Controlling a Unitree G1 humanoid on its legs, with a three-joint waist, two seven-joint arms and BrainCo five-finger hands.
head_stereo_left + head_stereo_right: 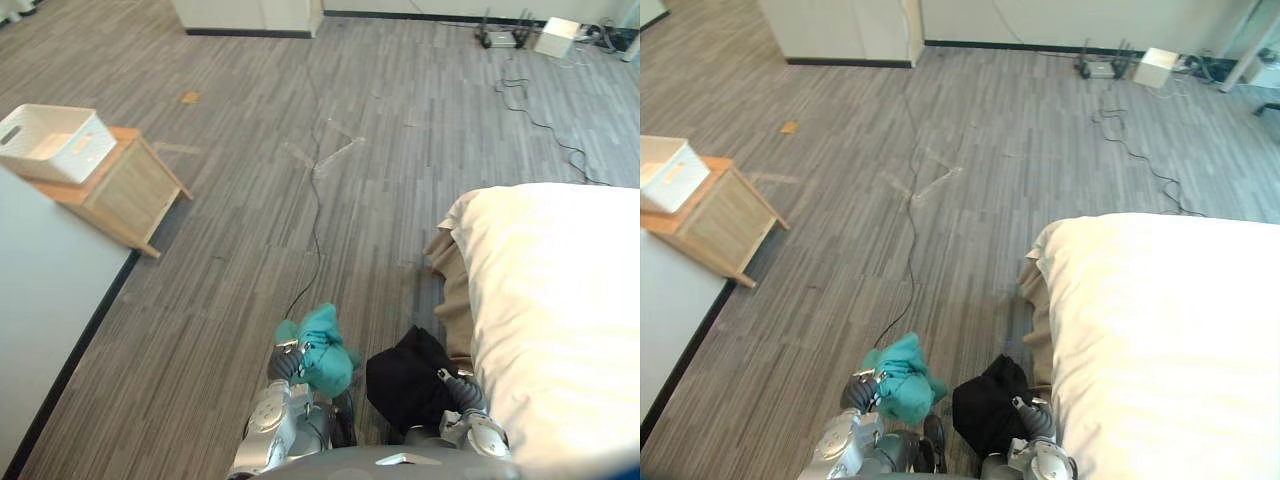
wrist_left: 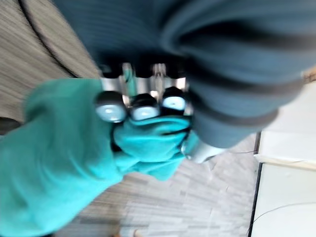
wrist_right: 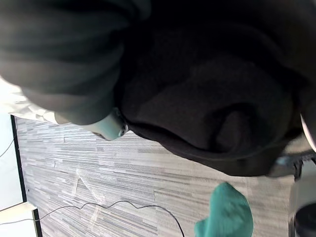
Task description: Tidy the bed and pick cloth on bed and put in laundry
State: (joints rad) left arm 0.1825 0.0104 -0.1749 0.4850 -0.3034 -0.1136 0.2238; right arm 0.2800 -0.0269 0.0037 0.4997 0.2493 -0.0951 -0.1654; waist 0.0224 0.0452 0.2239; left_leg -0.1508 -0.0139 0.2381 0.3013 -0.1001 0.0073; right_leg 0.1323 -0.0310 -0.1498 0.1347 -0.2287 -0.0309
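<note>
Left hand: fingers curled round the teal cloth, pinching a bunched fold; held over the floor, to the left of the bed.
Right hand: wrapped in the black cloth; it is closed on the cloth.
Teal cloth: off the bed, hanging in a loose bundle from the left hand, near the bed's left edge but clear of it.
Black cloth: off the bed, gathered at the right hand, just beside the bed's left edge and between the bed and the teal cloth.
Bed: covered by a smooth white duvet; at its far left corner a beige sheet hangs down in folds.
Laundry basket: white, slotted handle, upright on a wooden side table; well apart from the bed, to the bed's left.
Floor: grey wood-pattern planks, stretching between the bed and the side table.
</note>
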